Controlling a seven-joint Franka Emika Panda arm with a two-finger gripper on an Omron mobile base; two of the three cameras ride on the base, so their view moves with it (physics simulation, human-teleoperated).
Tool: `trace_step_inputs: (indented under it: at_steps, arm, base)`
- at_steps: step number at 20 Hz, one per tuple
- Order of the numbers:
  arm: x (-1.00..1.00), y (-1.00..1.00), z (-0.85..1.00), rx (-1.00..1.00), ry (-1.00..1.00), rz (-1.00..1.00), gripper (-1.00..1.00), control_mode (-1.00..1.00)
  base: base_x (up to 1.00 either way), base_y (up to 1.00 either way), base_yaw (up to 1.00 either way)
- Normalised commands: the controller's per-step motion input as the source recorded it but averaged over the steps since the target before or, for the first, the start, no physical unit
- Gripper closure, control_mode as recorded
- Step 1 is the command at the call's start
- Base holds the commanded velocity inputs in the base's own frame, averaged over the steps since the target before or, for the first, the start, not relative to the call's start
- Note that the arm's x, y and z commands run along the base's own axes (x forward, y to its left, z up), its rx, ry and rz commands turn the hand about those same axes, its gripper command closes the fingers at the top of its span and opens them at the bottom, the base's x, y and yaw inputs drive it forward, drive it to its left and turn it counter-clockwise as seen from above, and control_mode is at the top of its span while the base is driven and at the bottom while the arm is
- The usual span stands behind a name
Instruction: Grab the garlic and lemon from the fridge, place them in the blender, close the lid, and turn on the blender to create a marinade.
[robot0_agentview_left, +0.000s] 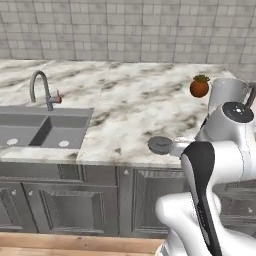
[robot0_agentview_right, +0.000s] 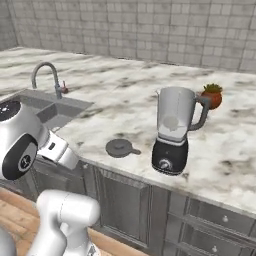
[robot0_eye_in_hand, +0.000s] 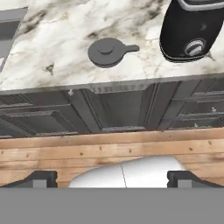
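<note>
- Left base view: the lid lies on the counter near its front edge; the fridge trip looks not yet begun.
- Right base view: the blender stands uncovered, lid beside it.
- Hand view: the gripper, fingertips spread wide and empty, faces the cabinets; next it must reach the fridge.

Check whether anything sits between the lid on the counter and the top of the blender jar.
Nothing visible does. The lid lies flat on the marble counter, just left of the blender and apart from it. The jar's mouth stands open, and the potted plant sits behind the blender, off that path.
</note>
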Motion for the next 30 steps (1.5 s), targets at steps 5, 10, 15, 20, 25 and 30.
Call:
trace_step_inputs:
  at_steps: [5, 10, 15, 20, 25, 30]
  arm:
    - [0.0, 0.0, 0.0, 0.0, 0.0, 0.0, -1.0, 1.0]
    - [0.0, 0.0, 0.0, 0.0, 0.0, 0.0, -1.0, 1.0]
    - [0.0, 0.0, 0.0, 0.0, 0.0, 0.0, -1.0, 1.0]
    - [0.0, 0.0, 0.0, 0.0, 0.0, 0.0, -1.0, 1.0]
    - [0.0, 0.0, 0.0, 0.0, 0.0, 0.0, -1.0, 1.0]
    - [0.0, 0.0, 0.0, 0.0, 0.0, 0.0, -1.0, 1.0]
  base:
    - [0.0, 0.28, 0.89]
    - [0.24, 0.94, 0.51]
    - [0.81, 1.0, 0.27]
    - [1.0, 1.0, 0.06]
    - [1.0, 1.0, 0.02]
    - [1.0, 1.0, 0.0]
